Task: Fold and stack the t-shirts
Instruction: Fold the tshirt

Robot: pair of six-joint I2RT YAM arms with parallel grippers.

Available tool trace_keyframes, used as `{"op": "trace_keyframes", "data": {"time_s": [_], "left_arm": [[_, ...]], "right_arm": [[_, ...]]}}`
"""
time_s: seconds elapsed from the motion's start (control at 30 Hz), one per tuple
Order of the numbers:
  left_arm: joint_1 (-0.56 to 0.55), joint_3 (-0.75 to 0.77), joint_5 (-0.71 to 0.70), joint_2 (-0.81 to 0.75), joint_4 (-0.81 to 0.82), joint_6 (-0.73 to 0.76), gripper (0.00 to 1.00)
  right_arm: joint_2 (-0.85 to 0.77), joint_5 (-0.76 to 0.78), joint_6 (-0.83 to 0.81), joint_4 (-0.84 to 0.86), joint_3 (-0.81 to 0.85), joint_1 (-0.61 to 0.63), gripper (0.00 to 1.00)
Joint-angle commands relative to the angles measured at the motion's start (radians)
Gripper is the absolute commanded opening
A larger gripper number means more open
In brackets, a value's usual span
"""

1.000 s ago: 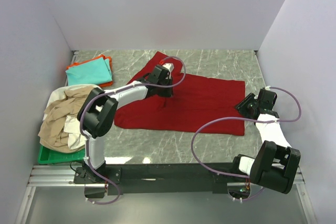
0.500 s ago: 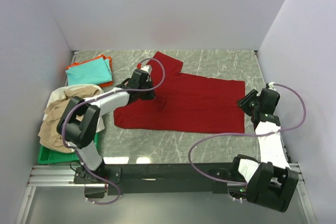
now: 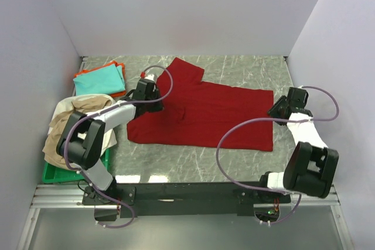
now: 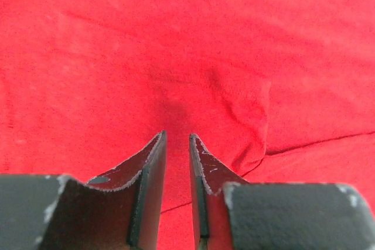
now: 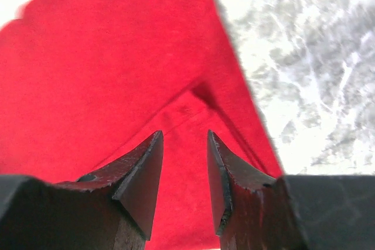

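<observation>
Though creased, soft red t-shirt [image 3: 222,118], roughly rectangular.

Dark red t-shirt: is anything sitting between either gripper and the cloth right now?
Nothing visible. The left gripper and right gripper both look straight onto bare cloth of the dark red t-shirt. The folded teal shirt and green plastic tray lie off to the left.

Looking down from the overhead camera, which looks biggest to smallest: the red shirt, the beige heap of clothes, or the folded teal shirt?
1. dark red shirt, spread flat, clearly the largest
2. beige heap
3. folded teal shirt, the smallest
</observation>
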Motion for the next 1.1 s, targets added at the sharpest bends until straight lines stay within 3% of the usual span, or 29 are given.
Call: {"op": "trace_keyframes", "data": {"time_s": [0.0,0.43,0.9,1.07], "left_arm": [[0.030,-0.018,-0.022,-0.062,0.048,0.021,0.28],[0.141,-0.087,0.101,-0.013,0.128,0.003,0.29],[0.162,-0.133,0.173,0.085,0.205,-0.057,0.27],[0.162,-0.144,0.171,0.096,0.217,-0.060,0.27]], "right_arm": [[0.064,0.077,-0.010,-0.035,0.067,0.006,0.43],[0.248,0.039,-0.040,-0.009,0.121,0.016,0.44],[0.332,0.018,-0.046,0.022,0.153,0.030,0.43],[0.334,0.010,-0.050,0.025,0.145,0.041,0.38]]}}
